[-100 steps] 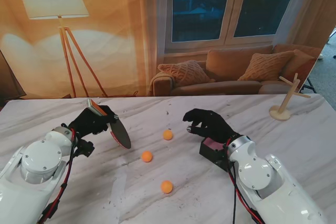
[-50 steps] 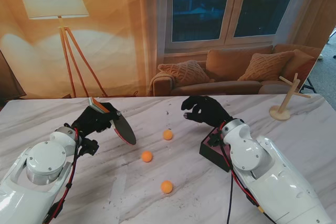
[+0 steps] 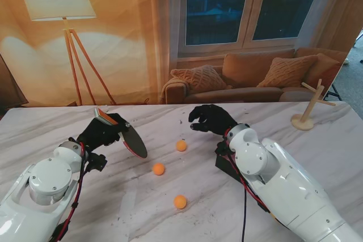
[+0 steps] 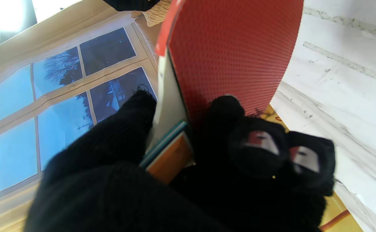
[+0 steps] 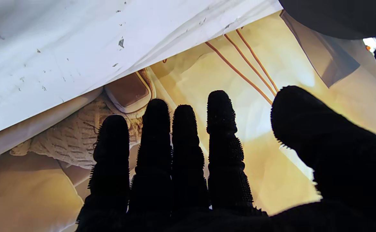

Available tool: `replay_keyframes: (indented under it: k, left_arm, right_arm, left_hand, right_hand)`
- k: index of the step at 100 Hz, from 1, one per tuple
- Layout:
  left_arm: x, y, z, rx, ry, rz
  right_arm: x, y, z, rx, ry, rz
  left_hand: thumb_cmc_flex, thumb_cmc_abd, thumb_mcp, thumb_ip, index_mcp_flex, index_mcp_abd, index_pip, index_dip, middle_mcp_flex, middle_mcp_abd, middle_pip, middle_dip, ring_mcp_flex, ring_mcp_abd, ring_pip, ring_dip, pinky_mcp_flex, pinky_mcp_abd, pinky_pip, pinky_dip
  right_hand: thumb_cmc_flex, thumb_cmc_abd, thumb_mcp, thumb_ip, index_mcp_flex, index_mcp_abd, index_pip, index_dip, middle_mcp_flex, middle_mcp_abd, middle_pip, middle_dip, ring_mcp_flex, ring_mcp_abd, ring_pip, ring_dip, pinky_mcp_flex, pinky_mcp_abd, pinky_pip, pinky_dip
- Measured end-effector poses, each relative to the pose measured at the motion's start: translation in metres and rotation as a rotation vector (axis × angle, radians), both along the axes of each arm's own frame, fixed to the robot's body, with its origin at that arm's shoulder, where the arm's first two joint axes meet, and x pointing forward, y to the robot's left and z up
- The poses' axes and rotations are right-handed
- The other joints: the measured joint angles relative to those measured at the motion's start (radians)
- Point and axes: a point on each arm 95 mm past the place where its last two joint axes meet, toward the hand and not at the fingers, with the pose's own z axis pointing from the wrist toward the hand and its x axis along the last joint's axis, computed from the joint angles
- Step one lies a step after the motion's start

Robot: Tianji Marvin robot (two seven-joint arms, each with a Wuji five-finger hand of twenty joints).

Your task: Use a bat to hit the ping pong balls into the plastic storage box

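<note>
You are gripping the bat (image 3: 131, 140) tight in your left hand (image 3: 101, 131), aiming it at three orange balls (image 3: 181, 145) toward the box (image 3: 226, 164), while your empty right hand (image 3: 208, 119) is spreading its fingers above.

You see three orange balls (image 3: 181, 145) (image 3: 159, 169) (image 3: 180, 201) lying apart on the table. The red bat (image 3: 134, 140) tilts left of them; the dark box (image 3: 226, 165) sits to their right.

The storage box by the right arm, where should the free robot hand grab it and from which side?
Grip the storage box by its rim edge, coming from above and the far side. The right robot hand is open just beyond it, while the forearm covers its far right part. How deep the box is cannot be judged.
</note>
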Motion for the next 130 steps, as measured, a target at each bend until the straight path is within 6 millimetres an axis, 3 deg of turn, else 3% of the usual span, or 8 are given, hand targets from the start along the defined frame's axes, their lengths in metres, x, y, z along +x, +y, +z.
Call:
replay_keyframes:
  k: [26, 48, 64, 90, 109, 130]
  left_arm:
    - [-0.006, 0.001, -0.001, -0.011, -0.021, 0.016]
    - [-0.010, 0.003, -0.001, -0.014, -0.032, 0.029]
    - [-0.012, 0.005, -0.001, -0.012, -0.041, 0.032]
    - [-0.014, 0.008, 0.001, -0.009, -0.056, 0.046]
    - [-0.016, 0.010, 0.002, -0.009, -0.068, 0.053]
    - [-0.018, 0.012, 0.002, -0.007, -0.075, 0.055]
  right_arm:
    - [0.007, 0.015, -0.015, -0.089, 0.026, 0.042]
    - [0.009, 0.028, -0.030, -0.150, 0.057, 0.056]
    - [0.009, 0.037, -0.041, -0.186, 0.083, 0.055]
    - [0.008, 0.051, -0.057, -0.271, 0.114, 0.094]
    - [0.009, 0.058, -0.067, -0.347, 0.120, 0.134]
    - [0.014, 0.065, -0.077, -0.351, 0.152, 0.141]
  left_hand:
    - [-0.010, 0.000, 0.010, 0.000, 0.002, -0.001, 0.001, 0.001, 0.007, -0.003, 0.000, 0.000, 0.001, -0.002, 0.003, -0.010, 0.003, 0.000, 0.005, -0.010]
    - [-0.010, 0.000, 0.010, 0.001, 0.003, -0.001, 0.001, 0.011, 0.009, -0.003, 0.000, 0.000, 0.012, -0.004, 0.003, -0.010, 0.011, 0.000, 0.006, -0.011]
    - [-0.010, 0.000, 0.010, 0.001, 0.003, -0.001, 0.001, 0.012, 0.009, -0.003, 0.001, 0.000, 0.012, -0.004, 0.003, -0.010, 0.012, 0.000, 0.006, -0.012]
    - [-0.011, 0.000, 0.011, 0.001, 0.003, -0.001, 0.001, 0.013, 0.009, -0.004, 0.007, 0.000, 0.012, -0.004, 0.004, -0.010, 0.012, 0.000, 0.007, -0.012]
    - [-0.011, 0.000, 0.011, 0.001, 0.003, -0.001, 0.001, 0.015, 0.009, -0.004, 0.008, 0.000, 0.012, -0.005, 0.007, -0.012, 0.012, 0.000, 0.014, -0.022]
    - [-0.011, 0.000, 0.011, 0.001, 0.003, -0.001, 0.001, 0.017, 0.009, -0.004, 0.008, 0.000, 0.012, -0.005, 0.007, -0.012, 0.012, 0.000, 0.014, -0.023]
  right_hand:
    - [0.033, -0.012, 0.030, -0.001, 0.021, 0.029, -0.048, -0.041, -0.062, -0.003, -0.041, -0.059, -0.039, 0.001, -0.059, -0.041, -0.032, -0.012, -0.071, -0.041]
    - [0.039, -0.012, 0.030, -0.002, -0.118, -0.086, -0.083, -0.066, -0.145, -0.023, -0.066, -0.086, -0.039, 0.003, -0.060, -0.042, -0.033, -0.011, -0.043, -0.018]
    - [0.039, -0.023, 0.030, -0.004, -0.182, -0.144, -0.125, -0.094, -0.196, -0.040, -0.092, -0.111, -0.108, 0.022, -0.098, -0.062, -0.057, -0.010, -0.042, -0.017]
    - [0.018, -0.038, 0.025, -0.004, -0.245, -0.180, -0.141, -0.123, -0.263, -0.064, -0.120, -0.166, -0.220, 0.034, -0.200, -0.115, -0.134, -0.005, -0.147, -0.021]
    - [-0.004, -0.038, 0.024, -0.005, -0.255, -0.182, -0.153, -0.128, -0.291, -0.079, -0.125, -0.179, -0.282, -0.017, -0.233, -0.129, -0.180, -0.014, -0.235, -0.044]
    - [-0.004, -0.038, 0.024, -0.005, -0.255, -0.159, -0.153, -0.128, -0.291, -0.105, -0.143, -0.198, -0.346, -0.077, -0.261, -0.152, -0.247, -0.074, -0.384, -0.084]
